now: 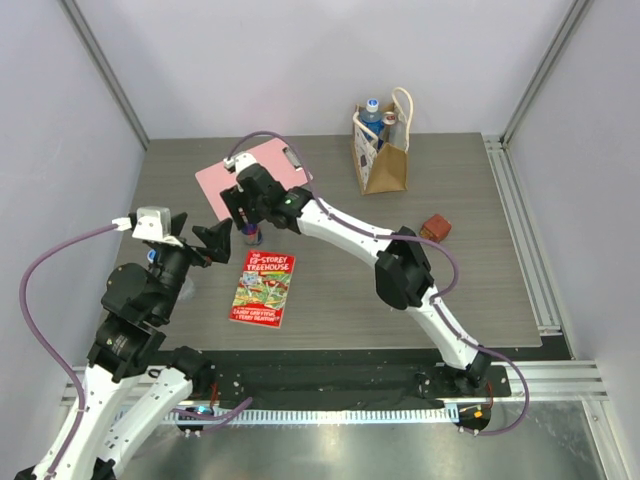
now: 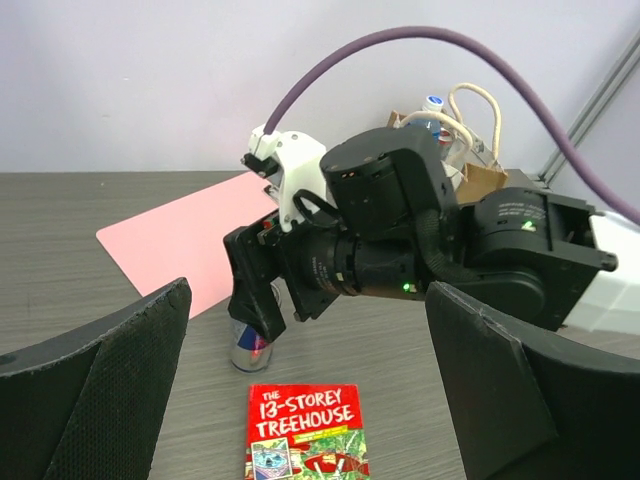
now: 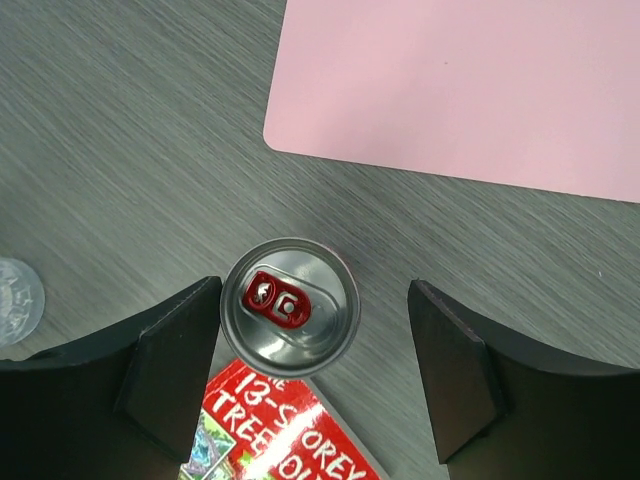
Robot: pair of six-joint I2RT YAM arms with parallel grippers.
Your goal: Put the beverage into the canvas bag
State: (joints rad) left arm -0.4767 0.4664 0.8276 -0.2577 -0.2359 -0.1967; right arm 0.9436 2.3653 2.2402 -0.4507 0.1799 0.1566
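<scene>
Beverage can (image 3: 290,305): stood upright directly beneath the right gripper (image 3: 315,365), off-centre between its parted fingers, not yet gripped; left gripper (image 1: 195,235) hung wide open just left.

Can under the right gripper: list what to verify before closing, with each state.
1. Can upright: ok.
2. Right gripper straddles it: ok.
3. Can centred between the fingers: not ok, it sits nearer one.
4. Book clear of the closing path: ok.
5. Canvas bag upright: ok; room beside its bottles: cannot tell.
6. Left gripper open, away from the can: ok.
</scene>
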